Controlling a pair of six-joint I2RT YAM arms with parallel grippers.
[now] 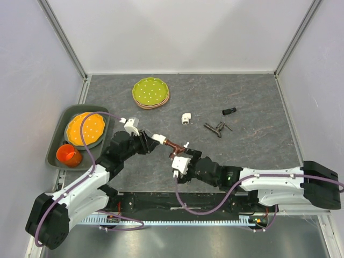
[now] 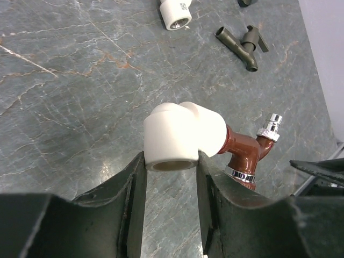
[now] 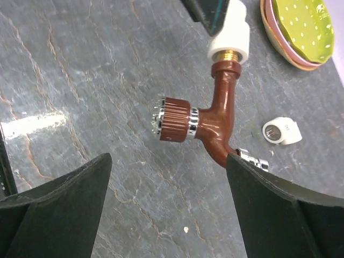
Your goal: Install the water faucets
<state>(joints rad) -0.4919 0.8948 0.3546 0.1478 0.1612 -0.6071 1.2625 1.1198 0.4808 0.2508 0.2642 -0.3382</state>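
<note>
Left gripper (image 2: pixel 171 161) pinching white elbow fitting (image 2: pixel 185 134); reddish-brown faucet (image 3: pixel 220 118) sticking out of it, above table (image 1: pixel 258 107). Right gripper (image 3: pixel 167 158) gaping wide beside faucet, holding nothing. Faucet probably rigid, glossy, slippery; ribbed knob (image 3: pixel 174 119) offering surest hold. Dark grey faucet (image 1: pixel 214 128) lying well apart.

Visible are 2 faucets (image 1: pixel 173 146) (image 1: pixel 215 129), 2 elbows (image 1: pixel 157 138) (image 1: pixel 186 119), 1 cylinder (image 1: pixel 229 111), 1 cup (image 1: pixel 68 155), 1 tray (image 1: pixel 52 156), at least 3 plates (image 1: pixel 150 91) (image 1: pixel 151 106) (image 1: pixel 85 129).

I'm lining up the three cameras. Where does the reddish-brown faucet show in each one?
Top external: reddish-brown faucet at centre, where the arms meet.
Left wrist: right of centre, joined to the held white elbow fitting.
Right wrist: centre-right, between the open jaws.
Shared landmark: the loose white elbow fitting, lying apart.
</note>
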